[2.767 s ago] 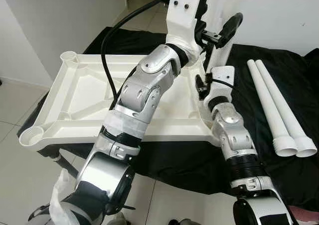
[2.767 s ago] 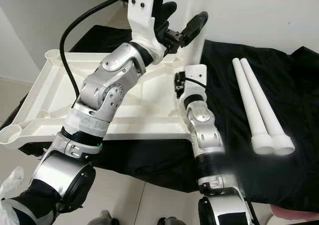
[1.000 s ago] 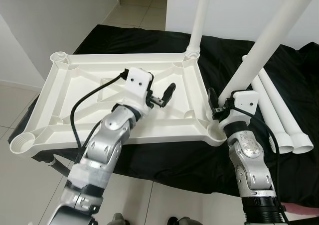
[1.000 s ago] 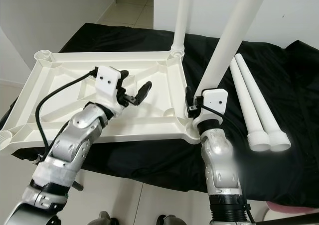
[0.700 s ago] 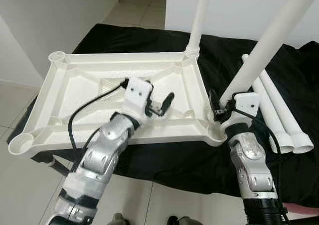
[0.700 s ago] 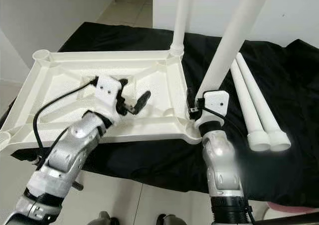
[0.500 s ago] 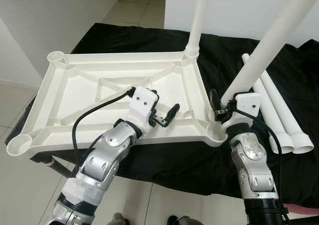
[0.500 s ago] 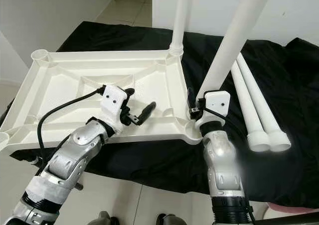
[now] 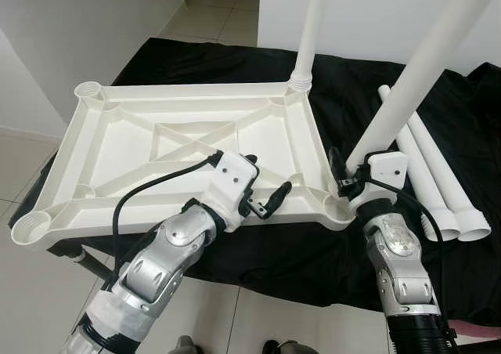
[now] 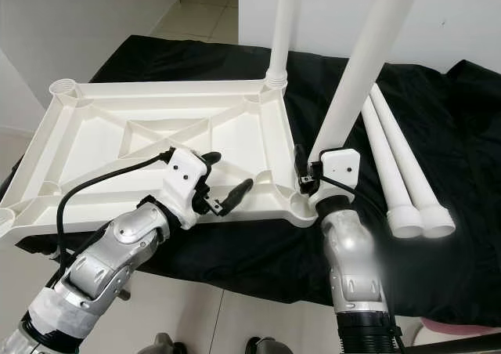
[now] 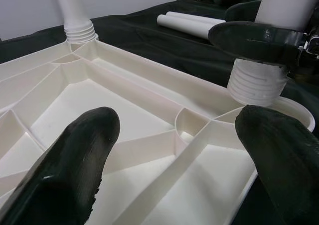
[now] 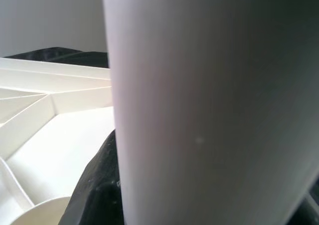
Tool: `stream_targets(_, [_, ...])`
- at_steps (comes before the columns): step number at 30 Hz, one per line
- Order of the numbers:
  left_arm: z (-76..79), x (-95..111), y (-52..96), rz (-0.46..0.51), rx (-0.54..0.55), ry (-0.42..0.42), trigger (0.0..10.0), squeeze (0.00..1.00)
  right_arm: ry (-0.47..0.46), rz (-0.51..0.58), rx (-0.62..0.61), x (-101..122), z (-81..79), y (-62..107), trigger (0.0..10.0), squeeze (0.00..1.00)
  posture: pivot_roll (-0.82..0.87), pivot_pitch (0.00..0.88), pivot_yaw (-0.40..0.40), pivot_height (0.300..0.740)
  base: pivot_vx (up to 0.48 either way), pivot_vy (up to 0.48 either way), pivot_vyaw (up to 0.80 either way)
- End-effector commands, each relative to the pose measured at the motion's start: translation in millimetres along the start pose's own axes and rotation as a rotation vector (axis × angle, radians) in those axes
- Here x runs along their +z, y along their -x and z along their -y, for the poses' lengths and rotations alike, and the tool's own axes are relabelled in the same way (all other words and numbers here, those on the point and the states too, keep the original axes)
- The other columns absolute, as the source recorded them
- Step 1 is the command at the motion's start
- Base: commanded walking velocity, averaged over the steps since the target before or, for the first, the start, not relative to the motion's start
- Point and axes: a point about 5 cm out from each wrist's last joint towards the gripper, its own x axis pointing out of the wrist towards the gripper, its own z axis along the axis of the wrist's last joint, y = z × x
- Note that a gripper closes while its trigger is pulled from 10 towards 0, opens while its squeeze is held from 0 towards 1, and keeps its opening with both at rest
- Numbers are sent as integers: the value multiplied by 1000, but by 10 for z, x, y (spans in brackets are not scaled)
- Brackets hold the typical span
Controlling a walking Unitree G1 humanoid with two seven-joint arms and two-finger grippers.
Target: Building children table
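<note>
The white tabletop (image 9: pixel 117 146) lies upside down on a black cloth (image 9: pixel 235 64). One white leg (image 9: pixel 309 33) stands upright in the tabletop's far right corner socket. A second leg (image 9: pixel 419 80) is held tilted at the near right corner socket, not yet in it, and the right gripper (image 9: pixel 344 174) is clamped around its base just above that socket. The left gripper (image 9: pixel 270 201) hovers over the tabletop's near edge, its fingers (image 11: pixel 79 160) spread apart and holding nothing. Two more loose legs (image 9: pixel 438 189) lie side by side on the cloth, right of the tabletop.
</note>
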Motion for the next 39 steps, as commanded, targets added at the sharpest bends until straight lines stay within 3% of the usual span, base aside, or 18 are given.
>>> stream_targets(1, [194, 21, 42, 1, -332, -9, 10000, 0, 3, -19, 36, -61, -32, 40, 10000, 0, 2, 107, -14, 740, 0, 0, 0])
stream_targets(16, [223, 50, 36, 4, -344, -24, 10000, 0, 58, -49, 153, -145, -80, 230, 10000, 0, 2, 90, -26, 740, 0, 0, 0])
stream_targets(39, [229, 82, 7, 13, -352, -26, 10000, 0, 122, -65, 325, -222, -156, 288, 10000, 0, -2, 91, -27, 740, 0, 0, 0])
